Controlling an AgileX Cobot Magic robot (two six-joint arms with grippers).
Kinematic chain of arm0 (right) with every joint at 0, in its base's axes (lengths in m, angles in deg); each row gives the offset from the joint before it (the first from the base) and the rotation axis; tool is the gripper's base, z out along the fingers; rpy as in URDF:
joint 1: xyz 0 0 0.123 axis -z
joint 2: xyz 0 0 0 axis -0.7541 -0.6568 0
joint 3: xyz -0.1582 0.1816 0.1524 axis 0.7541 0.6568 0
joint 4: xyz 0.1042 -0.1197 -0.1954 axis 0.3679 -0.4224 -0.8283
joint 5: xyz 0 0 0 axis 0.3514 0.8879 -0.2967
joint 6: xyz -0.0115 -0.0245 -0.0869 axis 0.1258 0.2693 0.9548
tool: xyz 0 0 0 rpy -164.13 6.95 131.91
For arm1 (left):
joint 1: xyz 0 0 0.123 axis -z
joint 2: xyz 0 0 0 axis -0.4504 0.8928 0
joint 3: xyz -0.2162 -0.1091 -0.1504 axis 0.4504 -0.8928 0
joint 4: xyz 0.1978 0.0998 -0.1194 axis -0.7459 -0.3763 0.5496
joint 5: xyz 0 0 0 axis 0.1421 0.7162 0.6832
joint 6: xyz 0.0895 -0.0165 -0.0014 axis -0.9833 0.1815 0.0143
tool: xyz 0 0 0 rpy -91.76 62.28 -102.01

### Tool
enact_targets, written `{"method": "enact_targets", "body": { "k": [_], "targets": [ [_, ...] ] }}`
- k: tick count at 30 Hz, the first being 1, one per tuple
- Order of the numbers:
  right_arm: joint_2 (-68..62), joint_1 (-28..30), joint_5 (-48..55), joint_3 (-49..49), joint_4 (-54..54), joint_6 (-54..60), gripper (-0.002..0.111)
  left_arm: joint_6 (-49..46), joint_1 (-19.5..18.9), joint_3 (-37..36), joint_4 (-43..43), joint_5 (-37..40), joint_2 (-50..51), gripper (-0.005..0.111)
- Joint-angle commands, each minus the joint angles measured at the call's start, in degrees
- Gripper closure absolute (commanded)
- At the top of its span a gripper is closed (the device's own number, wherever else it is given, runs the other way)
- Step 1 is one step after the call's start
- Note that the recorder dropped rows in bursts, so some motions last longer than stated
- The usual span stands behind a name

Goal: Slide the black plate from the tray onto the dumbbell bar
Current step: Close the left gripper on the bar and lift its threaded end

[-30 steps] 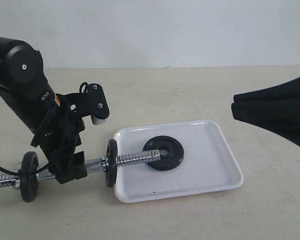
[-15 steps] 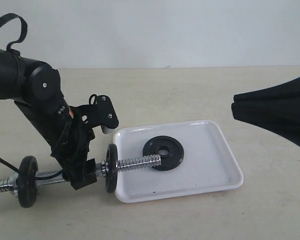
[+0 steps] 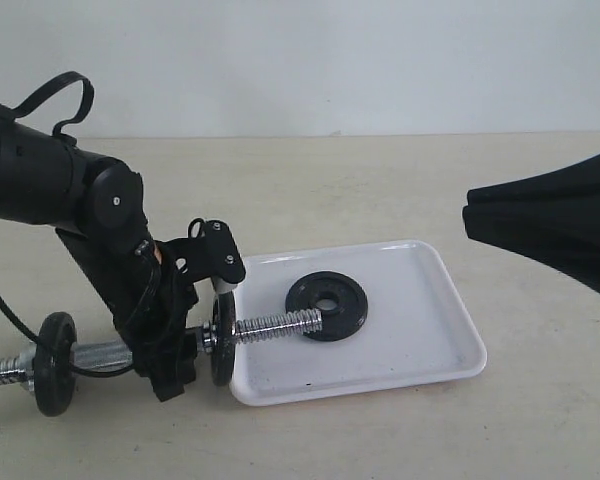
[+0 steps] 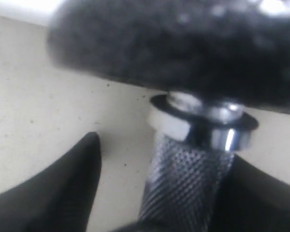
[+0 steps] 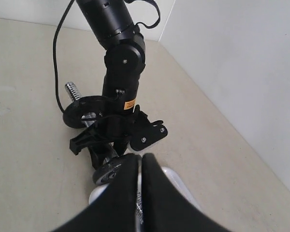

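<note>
While the black plate (image 3: 326,305) lies flat in the tray (image 3: 420,340), at the threaded tip of the dumbbell bar (image 3: 275,324), the left pincer (image 4: 166,164) straddles its knurled middle — jaws apart; grip squarely before lifting. Right pincer (image 5: 140,160): fingers together, empty.

**Colours and Patterns Noted**

The black plate (image 3: 327,305) is rendered in matt black. The tray (image 3: 430,350) is seen as white with few dark specks. The dumbbell bar (image 3: 275,325) is shown in shiny chrome, spiral-threaded at its end and cross-hatched along its grip. The table (image 3: 380,190) is coloured pale beige.
</note>
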State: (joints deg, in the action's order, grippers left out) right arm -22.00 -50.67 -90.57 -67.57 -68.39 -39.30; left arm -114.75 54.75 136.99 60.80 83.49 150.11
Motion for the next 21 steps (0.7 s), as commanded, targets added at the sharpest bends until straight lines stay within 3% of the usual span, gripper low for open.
{"method": "enact_targets", "body": {
  "k": [1,6,21],
  "targets": [
    [0.11,-0.05,0.08,-0.23,0.42,-0.35,0.108,1.09,0.27,0.16,0.92,-0.4,1.47,0.069],
    [0.11,-0.05,0.08,-0.23,0.42,-0.35,0.108,1.09,0.27,0.16,2.18,-0.4,1.99,0.103],
    [0.11,-0.05,-0.29,-0.23,0.42,-3.08,0.108,3.2,0.27,0.16,5.83,-0.37,1.43,0.102]
  ]
}}
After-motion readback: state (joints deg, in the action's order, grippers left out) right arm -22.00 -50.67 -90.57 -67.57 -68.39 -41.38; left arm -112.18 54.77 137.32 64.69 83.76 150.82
